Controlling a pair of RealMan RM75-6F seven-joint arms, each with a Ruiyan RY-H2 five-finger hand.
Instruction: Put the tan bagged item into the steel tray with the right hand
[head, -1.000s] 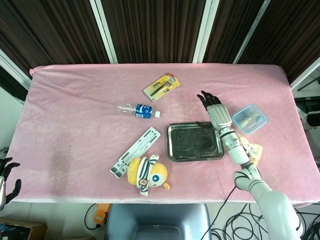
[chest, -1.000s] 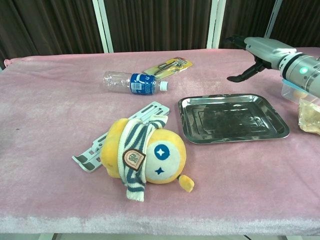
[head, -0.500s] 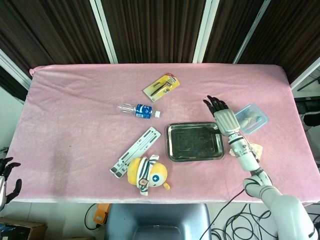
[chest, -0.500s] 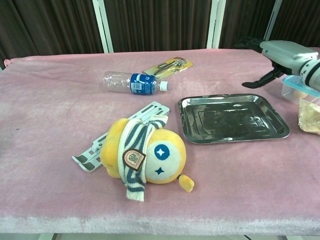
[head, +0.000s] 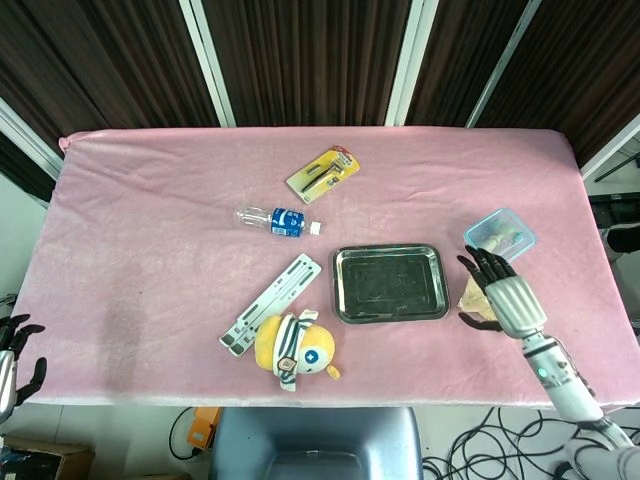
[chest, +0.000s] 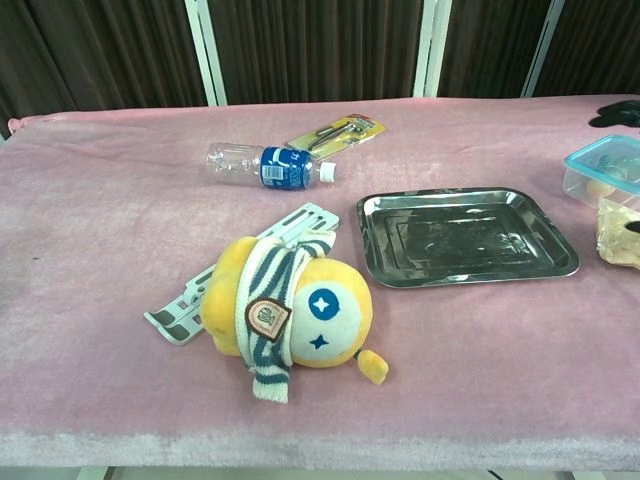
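Nearest the robot, at the lower left edge of the head view, the left robot hand (head: 12, 350) hangs off the surface with fingers apart, holding nothing. On the pink surface (head: 150, 220) the yellow plush toy (chest: 290, 305) lies against the white stand (head: 270, 302).

The right robot hand (head: 498, 295) has drawn back and outward: a second ago it reached out past the far right corner of the steel tray (head: 390, 283), and now it sits just right of the tray, directly over the tan bagged item (chest: 620, 232). Its fingers are spread and hold nothing. The bag lies on the surface, just beside the tray's right rim and in front of the blue-lidded box (head: 499, 235) (partly hidden under the palm in the head view). That looks like lining up for the grasp; lowering and closing on the bag remains, then a short carry leftward.

Farther back lie the water bottle (head: 276, 220) and the carded tool pack (head: 324, 173).
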